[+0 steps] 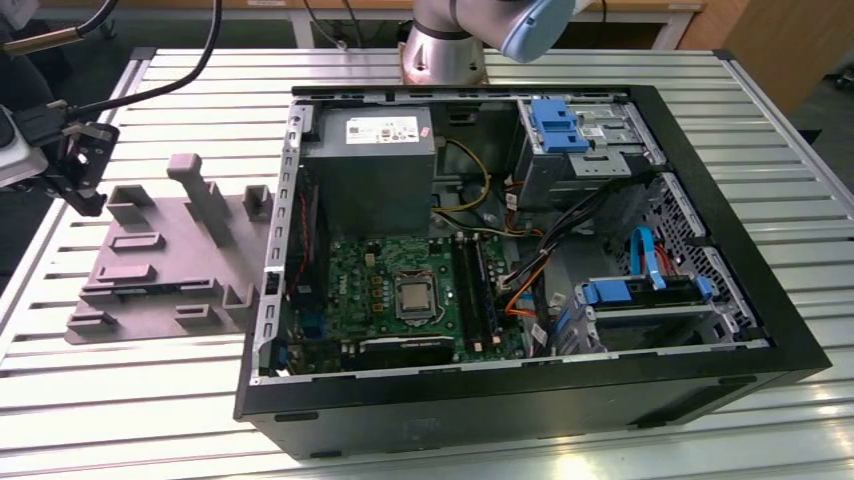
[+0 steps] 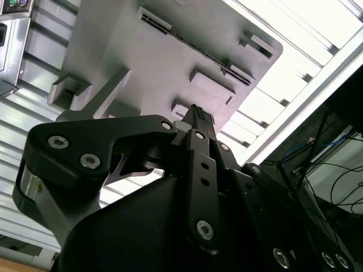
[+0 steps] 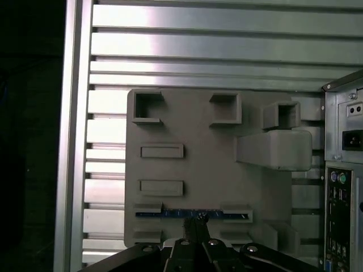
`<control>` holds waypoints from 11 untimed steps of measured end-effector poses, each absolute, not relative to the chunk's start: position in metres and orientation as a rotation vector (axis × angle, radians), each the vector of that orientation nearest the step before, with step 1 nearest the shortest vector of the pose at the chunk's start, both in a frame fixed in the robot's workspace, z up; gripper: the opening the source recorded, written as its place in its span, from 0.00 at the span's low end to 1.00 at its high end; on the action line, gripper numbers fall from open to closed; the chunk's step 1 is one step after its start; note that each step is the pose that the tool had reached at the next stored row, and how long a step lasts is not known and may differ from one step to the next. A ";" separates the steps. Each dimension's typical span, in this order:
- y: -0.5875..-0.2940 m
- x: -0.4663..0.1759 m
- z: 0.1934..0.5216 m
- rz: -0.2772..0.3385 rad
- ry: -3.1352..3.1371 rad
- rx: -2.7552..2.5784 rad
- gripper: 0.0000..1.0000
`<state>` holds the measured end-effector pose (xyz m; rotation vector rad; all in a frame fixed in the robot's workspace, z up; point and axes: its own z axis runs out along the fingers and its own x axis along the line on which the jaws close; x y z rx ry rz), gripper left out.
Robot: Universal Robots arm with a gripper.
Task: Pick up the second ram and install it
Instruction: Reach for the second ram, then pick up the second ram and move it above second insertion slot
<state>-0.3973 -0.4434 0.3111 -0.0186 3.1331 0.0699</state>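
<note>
While the second ram (image 3: 176, 213) sits in the tray (image 3: 193, 164), the hand (image 3: 195, 222) — pinched together — hovers close.

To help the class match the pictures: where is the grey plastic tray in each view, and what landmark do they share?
Exterior view: the grey tray lies to the exterior view's left of the computer case.
First wrist view: it lies just past the hand, with the case's rear panel beside it.
Second wrist view: it lies past the hand.
Shared landmark: the computer case.
</note>
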 end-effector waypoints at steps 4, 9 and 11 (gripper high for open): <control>-0.443 -0.397 0.309 0.070 3.134 -0.018 0.11; -0.443 -0.397 0.309 0.070 3.134 -0.018 0.11; -0.443 -0.397 0.309 0.070 3.134 -0.019 0.11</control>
